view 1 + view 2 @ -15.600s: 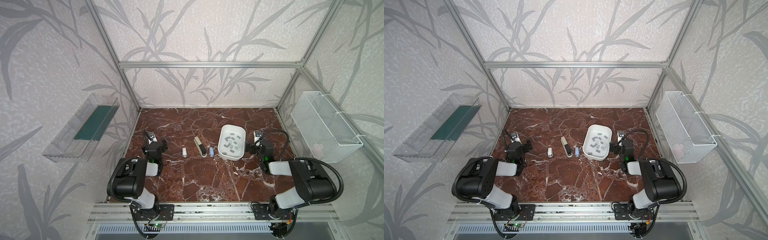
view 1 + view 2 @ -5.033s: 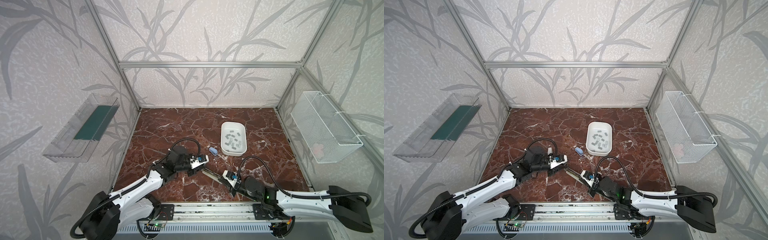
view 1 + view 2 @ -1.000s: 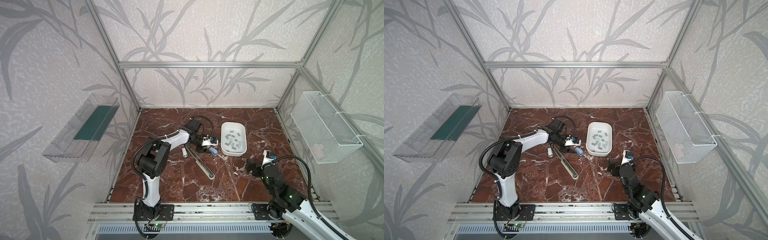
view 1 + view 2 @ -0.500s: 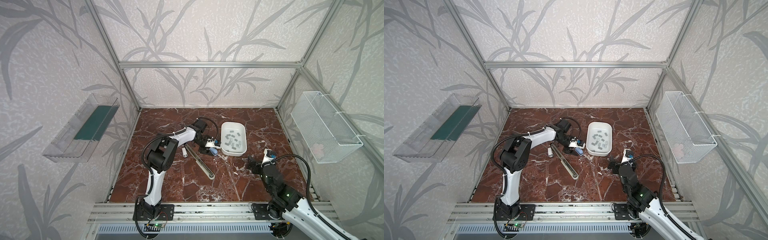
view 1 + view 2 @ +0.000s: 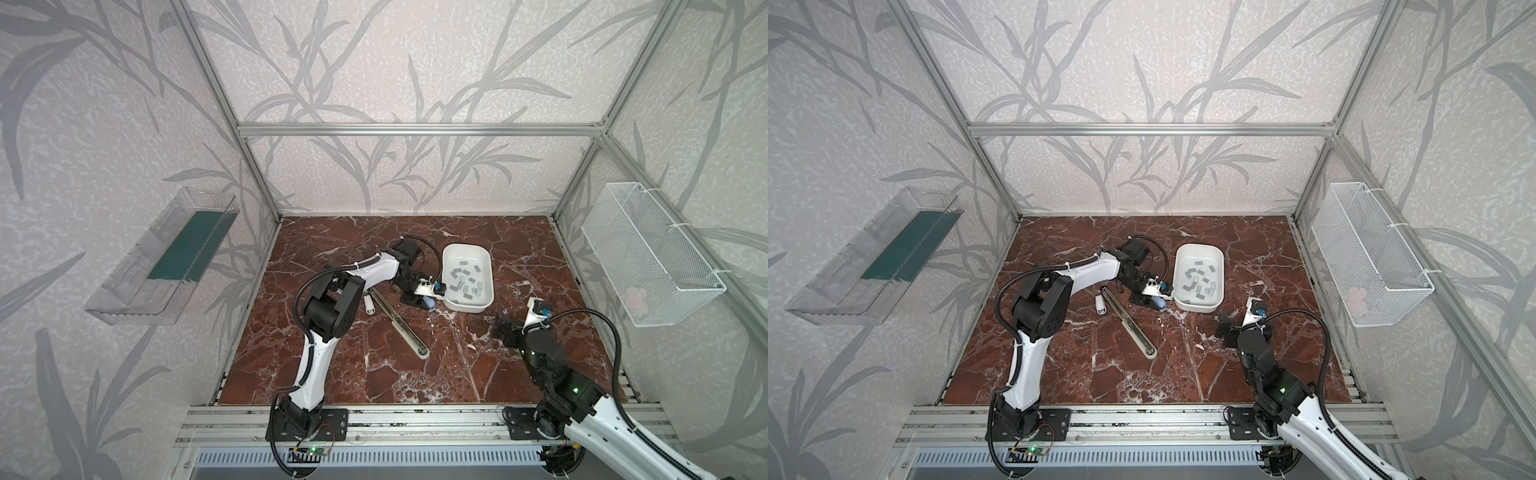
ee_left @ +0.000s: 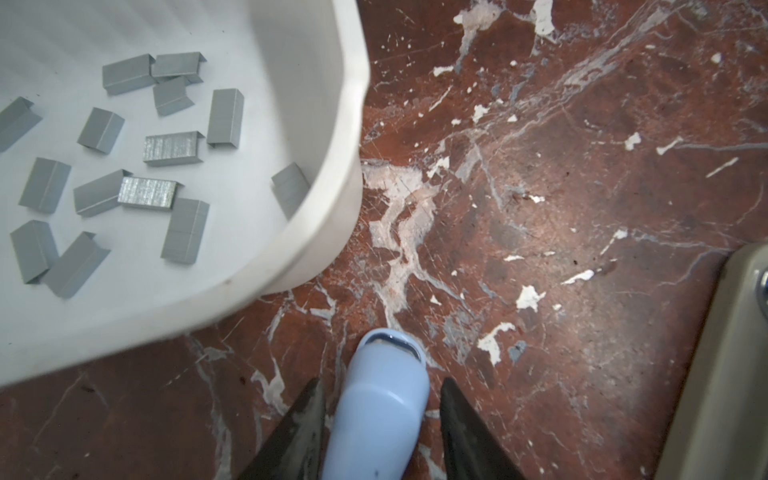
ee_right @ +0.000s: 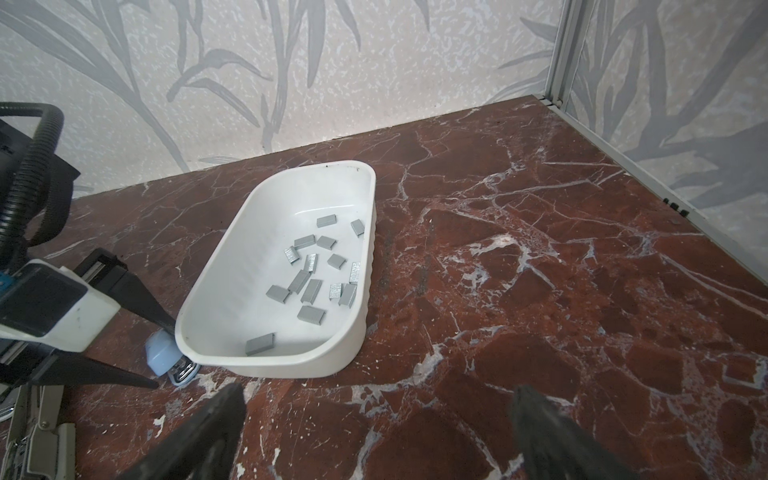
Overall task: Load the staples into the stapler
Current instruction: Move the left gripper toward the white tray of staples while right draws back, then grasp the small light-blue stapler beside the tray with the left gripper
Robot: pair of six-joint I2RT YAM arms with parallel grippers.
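Grey staples [image 5: 465,279] are in the white tray [image 5: 463,252]: loose short strips scattered over its floor, a few overlapping, clear in the left wrist view [image 6: 172,148] and the right wrist view [image 7: 309,286]. Tray sits on the red-brown marble top [image 5: 374,374], back and right of centre in both top views. Left gripper [image 6: 379,380] is down at table level just beside the tray's near-left corner, jaws apart and straddling a small light-blue stapler [image 6: 380,415]. There is one finger each side of its body, and a sliver of marble shows between one finger [image 6: 461,424] and the plastic, so no clamp visible. That stapler lies on the table, its metal nose just beside the tray wall [image 7: 160,353]; touching or not, can't tell. Long beige stapler [image 5: 401,322] lies folded open flat, diagonal across the table centre, metal channel up, to the left of the left gripper. Small white stapler [image 5: 369,305] lies just beside its far end, on the left side. Right gripper [image 7: 378,391] is spread wide, holding nothing, over bare marble near the tray's near-right side, facing the tray and well apart from the left gripper.
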